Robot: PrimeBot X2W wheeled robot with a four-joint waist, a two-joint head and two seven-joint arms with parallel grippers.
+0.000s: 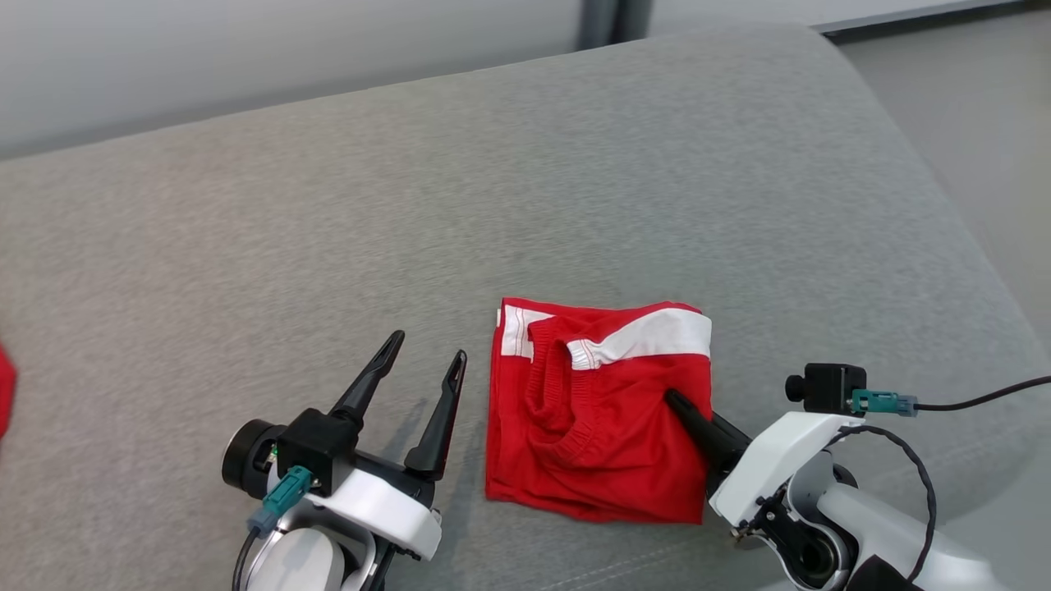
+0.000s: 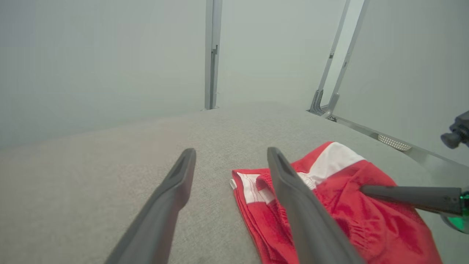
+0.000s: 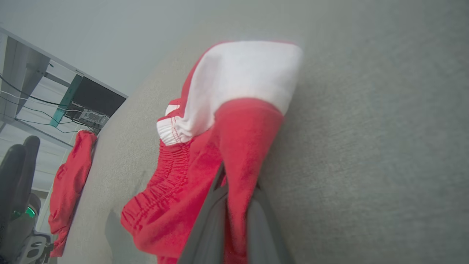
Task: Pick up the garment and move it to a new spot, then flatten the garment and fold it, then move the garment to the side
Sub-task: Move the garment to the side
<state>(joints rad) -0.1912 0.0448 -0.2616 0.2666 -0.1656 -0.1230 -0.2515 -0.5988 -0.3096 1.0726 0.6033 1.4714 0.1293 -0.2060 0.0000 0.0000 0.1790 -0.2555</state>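
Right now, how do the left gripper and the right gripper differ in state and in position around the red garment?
The left gripper is open, fingers spread wide; the right gripper is shut. The left gripper holds nothing; the right gripper pinches a fold of the red garment. The left gripper sits beside the garment's left edge, over the grey cushion; the right gripper reaches in from its right side. Both have long dark fingers.

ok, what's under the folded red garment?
Grey cushion shows all round the red garment; what lies directly beneath is covered. Right claw is shut on a fold at its right edge.
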